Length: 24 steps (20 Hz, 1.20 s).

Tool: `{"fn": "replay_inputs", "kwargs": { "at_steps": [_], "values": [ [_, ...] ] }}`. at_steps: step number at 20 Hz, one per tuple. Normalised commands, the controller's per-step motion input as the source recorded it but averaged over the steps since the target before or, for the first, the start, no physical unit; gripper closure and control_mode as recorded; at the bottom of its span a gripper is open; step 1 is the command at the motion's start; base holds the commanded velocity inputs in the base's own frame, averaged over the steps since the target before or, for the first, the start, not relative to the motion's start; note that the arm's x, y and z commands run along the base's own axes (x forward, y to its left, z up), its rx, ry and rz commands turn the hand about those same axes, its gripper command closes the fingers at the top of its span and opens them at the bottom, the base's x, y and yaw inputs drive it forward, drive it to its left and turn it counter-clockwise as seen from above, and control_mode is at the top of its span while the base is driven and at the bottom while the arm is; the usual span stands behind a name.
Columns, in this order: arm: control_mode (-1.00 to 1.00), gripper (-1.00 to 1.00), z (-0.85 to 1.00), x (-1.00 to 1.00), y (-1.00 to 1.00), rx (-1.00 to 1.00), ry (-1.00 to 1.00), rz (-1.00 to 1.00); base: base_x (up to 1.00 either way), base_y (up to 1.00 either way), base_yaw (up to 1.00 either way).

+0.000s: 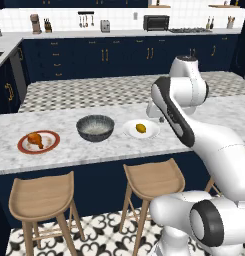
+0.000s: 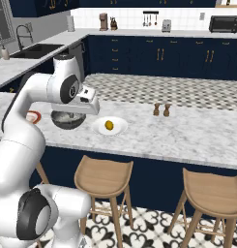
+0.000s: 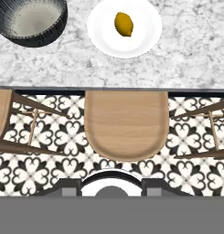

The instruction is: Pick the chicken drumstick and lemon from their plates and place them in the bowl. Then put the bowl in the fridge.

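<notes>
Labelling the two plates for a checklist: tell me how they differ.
The left plate has a red-brown rim; the right plate is plain white. The left plate carries the chicken drumstick; the right plate carries the smaller yellow lemon. The left plate sits left of the bowl, the right plate on its other side. Both are round, flat and rest on the marble counter.

plates: two round flat ones, a white plate with a red-brown rim (image 1: 23,148) and a plain white plate (image 1: 150,133)
bowls: one deep dark-grey speckled bowl (image 1: 95,128)
drumsticks: one glossy orange-brown chicken drumstick (image 1: 35,139)
lemons: one small yellow oval lemon (image 1: 141,128)
stools: three light wooden stools across the base views, e.g. (image 1: 154,179)
shakers: two small brown shakers (image 2: 162,110)
</notes>
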Motion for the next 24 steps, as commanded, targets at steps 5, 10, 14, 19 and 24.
{"fn": "replay_inputs", "kwargs": {
  "at_steps": [5,10,14,19,24],
  "values": [
    [-1.00,-1.00,-0.06,0.15,0.00,0.00,0.03,0.00,0.00,0.00,0.00],
    [-1.00,-1.00,-0.28,0.92,-0.03,0.00,0.10,0.00,0.00,0.00,0.00],
    [-1.00,-1.00,-0.37,1.00,-0.21,0.00,0.07,0.01,0.00,0.00,0.00],
    [-1.00,-1.00,-0.53,0.99,-0.33,0.01,0.04,0.04,0.00,0.00,0.00],
    [-1.00,-1.00,-0.47,0.81,-0.02,0.00,0.07,0.00,0.00,0.00,0.00]
  ]
}}
